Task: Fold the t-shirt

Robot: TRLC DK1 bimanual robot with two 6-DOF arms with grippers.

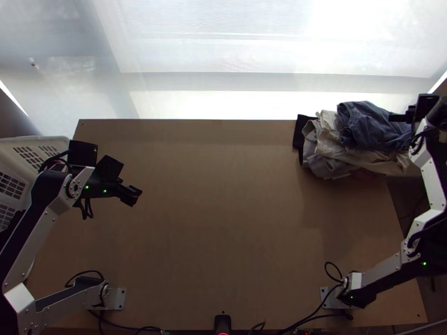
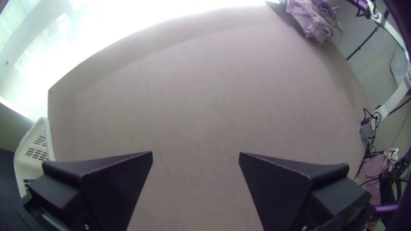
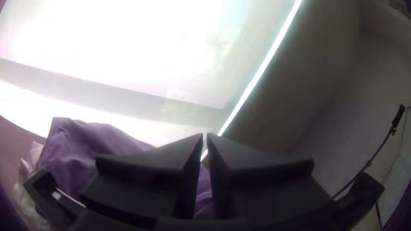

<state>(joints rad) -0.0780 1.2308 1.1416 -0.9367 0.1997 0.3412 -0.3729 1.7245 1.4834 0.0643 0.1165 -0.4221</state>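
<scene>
Left claw [image 1: 133, 195] released, ten o'clock on worktop [image 1: 223, 223]. Right claw [image 1: 395, 118] clenched, two o'clock, near bunched blue cloth [image 1: 363, 125].

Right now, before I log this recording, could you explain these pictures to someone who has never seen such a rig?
You're looking at two robot arms, the left arm and the right arm, at a wooden table. The top view looks down from above the near edge; each wrist view looks out past that arm's own gripper.

At the table's far right lies a bunched pile of clothes, blue-grey and cream; I can't pick out the t-shirt. A white basket stands by the left edge.

The left gripper is open and empty. The right gripper is nearly closed beside the pile, with no cloth visibly caught at its fingertips.
</scene>
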